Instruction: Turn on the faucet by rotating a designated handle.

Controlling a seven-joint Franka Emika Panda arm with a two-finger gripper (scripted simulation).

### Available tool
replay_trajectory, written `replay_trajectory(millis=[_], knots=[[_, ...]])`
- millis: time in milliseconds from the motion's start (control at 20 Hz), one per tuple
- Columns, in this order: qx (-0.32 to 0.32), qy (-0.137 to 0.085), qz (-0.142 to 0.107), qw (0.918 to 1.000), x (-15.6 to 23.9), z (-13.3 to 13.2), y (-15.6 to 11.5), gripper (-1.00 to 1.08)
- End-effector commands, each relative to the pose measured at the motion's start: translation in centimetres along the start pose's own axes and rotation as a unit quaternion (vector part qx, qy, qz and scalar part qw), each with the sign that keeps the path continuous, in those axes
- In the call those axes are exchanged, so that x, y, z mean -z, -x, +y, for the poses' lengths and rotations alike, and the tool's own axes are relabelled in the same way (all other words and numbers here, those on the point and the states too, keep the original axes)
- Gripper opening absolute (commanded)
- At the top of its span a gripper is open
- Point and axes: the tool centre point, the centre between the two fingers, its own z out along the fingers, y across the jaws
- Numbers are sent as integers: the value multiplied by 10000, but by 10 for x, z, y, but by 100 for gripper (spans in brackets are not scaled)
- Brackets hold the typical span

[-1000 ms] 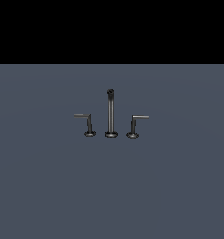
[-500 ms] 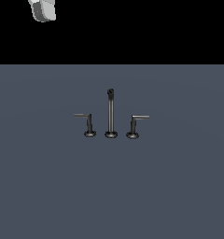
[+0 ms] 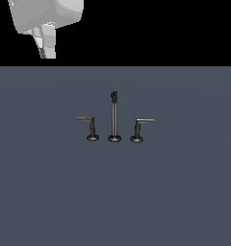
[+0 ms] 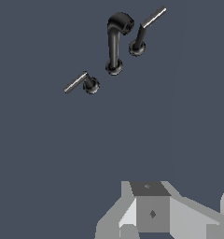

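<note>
3 dark pieces make up the faucet (image 3: 114, 117), standing mid-surface on the grey floor (image 3: 185, 202). We note the handle (image 3: 89, 127) at the exterior view's left of the spout (image 3: 114, 115), its lever pointing away from the spout; its twin handle (image 3: 139, 129) mirrors it. Since 0.5 s ago the gripper (image 3: 46, 41) has come further into view, high at the upper left, well apart from the set. We cannot tell its jaw opening. We judge the approach barely begun and the handle untouched.
</note>
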Motion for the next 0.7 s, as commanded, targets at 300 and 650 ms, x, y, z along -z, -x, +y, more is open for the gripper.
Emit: replay_trajectory(millis=[300, 650], knots=[[-786, -7, 2, 9969, -38, -35, -15, -100], [-1382, -4, 9, 9904, -68, -60, -32, -100]])
